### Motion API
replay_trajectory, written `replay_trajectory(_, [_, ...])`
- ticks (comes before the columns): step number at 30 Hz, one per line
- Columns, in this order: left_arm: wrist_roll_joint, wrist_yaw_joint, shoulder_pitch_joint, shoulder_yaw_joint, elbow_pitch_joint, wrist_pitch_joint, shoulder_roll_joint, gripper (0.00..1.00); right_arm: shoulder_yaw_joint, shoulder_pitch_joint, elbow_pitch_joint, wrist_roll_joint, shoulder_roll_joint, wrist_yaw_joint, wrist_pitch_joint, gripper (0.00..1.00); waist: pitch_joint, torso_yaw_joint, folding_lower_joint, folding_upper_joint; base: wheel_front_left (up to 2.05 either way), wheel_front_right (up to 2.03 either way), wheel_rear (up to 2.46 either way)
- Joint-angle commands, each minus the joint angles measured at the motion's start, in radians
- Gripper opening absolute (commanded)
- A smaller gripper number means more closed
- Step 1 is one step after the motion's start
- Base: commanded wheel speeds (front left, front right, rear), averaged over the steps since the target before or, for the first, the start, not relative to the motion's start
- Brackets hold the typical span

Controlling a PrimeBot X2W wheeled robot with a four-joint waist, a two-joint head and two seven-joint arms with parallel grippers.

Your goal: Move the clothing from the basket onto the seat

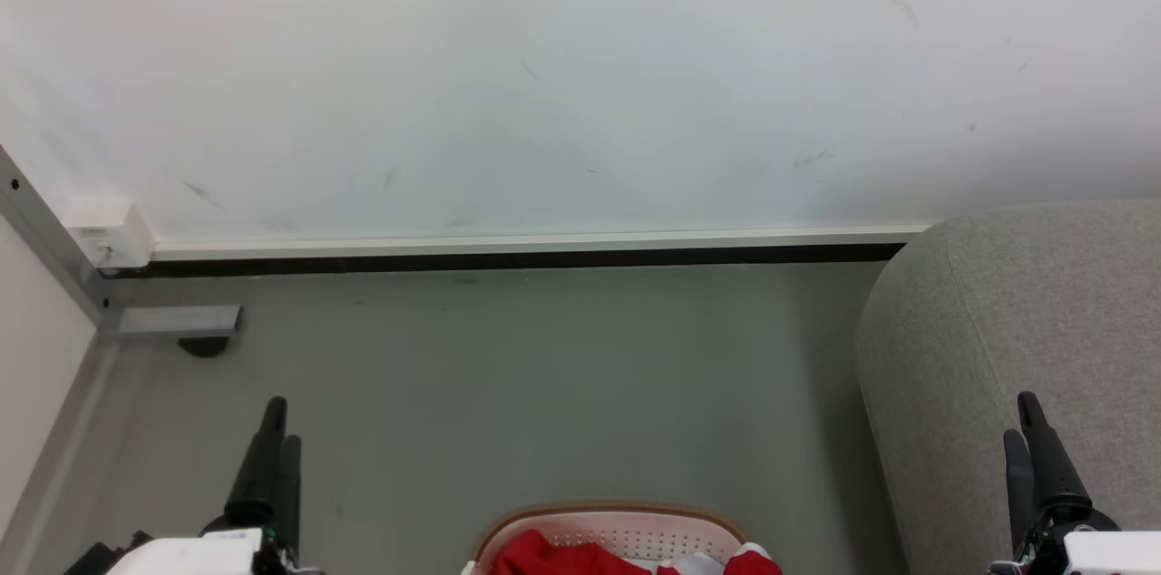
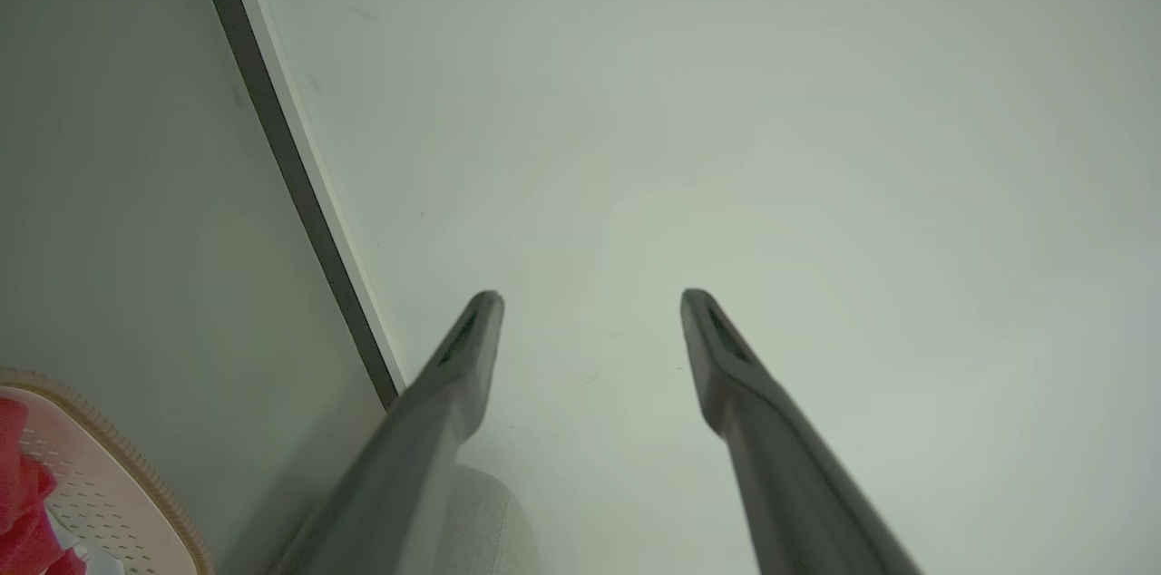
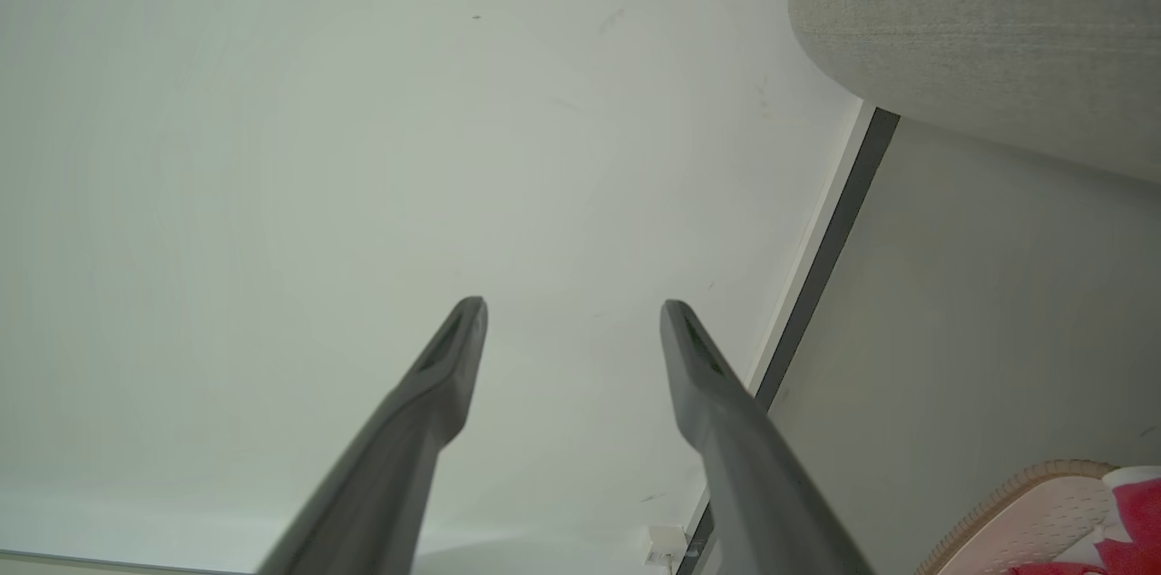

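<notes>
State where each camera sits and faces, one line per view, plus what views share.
Head view: on the head, facing forward and down at floor and wall; seat at right; left end effector and right end effector rise from the lower corners.
Left wrist view: on the left wrist, looking along its open fingers at the wall; basket lower left.
Right wrist view: on the right wrist, looking along its open fingers at the wall; seat upper right.
Shared: all three show the basket holding red clothing.
</notes>
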Motion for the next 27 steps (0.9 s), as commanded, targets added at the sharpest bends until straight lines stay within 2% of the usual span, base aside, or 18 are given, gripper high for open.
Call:
replay_trajectory(1, [0.039, -0.009, -0.023, 0.002, -0.030, -0.011, 0.006, 1.00, -0.012, -0.022, -0.027, -0.026, 0.000, 0.000, -0.007, 1.00, 0.000, -0.001, 0.0000, 0.0000, 0.00, 0.00, 0.00])
replay_trajectory(14, [0.264, -0.017, -0.021, -0.016, -0.080, -0.061, 0.008, 1.00, -0.041, -0.026, -0.056, -0.232, 0.033, -0.001, -0.020, 1.00, 0.002, -0.008, 0.0000, 0.0000, 0.00, 0.00, 0.00])
replay_trajectory(27, [0.526, -0.025, -0.007, -0.037, -0.112, -0.109, 0.009, 1.00, -0.081, -0.030, -0.035, -0.587, 0.064, -0.001, -0.033, 1.00, 0.000, -0.013, 0.0000, 0.0000, 0.00, 0.00, 0.00])
